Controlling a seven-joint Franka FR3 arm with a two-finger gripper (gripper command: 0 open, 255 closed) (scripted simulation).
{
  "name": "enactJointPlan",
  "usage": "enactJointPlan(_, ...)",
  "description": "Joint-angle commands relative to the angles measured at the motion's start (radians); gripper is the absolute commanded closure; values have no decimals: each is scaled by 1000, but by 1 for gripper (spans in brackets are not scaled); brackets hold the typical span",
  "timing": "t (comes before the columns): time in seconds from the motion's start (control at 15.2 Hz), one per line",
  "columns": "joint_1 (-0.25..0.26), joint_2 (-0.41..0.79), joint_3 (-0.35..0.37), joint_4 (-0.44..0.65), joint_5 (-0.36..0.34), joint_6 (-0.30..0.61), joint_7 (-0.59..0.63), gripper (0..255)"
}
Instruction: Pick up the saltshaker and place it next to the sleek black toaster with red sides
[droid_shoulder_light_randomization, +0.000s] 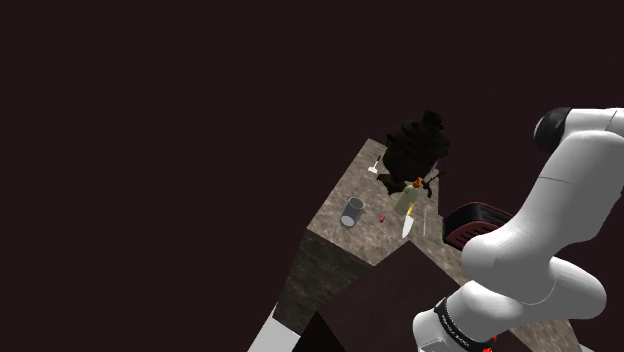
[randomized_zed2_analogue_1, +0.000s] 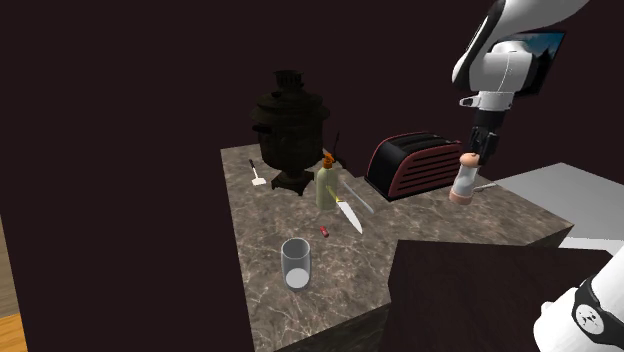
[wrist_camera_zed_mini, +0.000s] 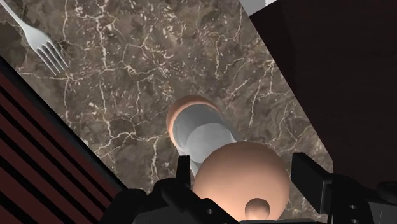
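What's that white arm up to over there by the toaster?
The white robot arm has a saltshaker, white with a peach-coloured top and base, clasped between its black fingers. It holds the shaker upright beside the black toaster with red sides, low over the marble counter. Whether the shaker's base is already touching the counter cannot be told.

Dim all over: the marble counter (wrist_camera_zed_mini: 127, 76) is softly, evenly lit amid near-black surroundings.
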Motion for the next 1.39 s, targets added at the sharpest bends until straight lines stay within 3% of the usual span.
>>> enactJointPlan(0.0,-13,23,16,0,21,18,-12,255)
enactJointPlan(0.99,-101,183,133,20,152,138,-89,255)
enactJointPlan(1.32,-101,183,133,20,152,138,-89,255)
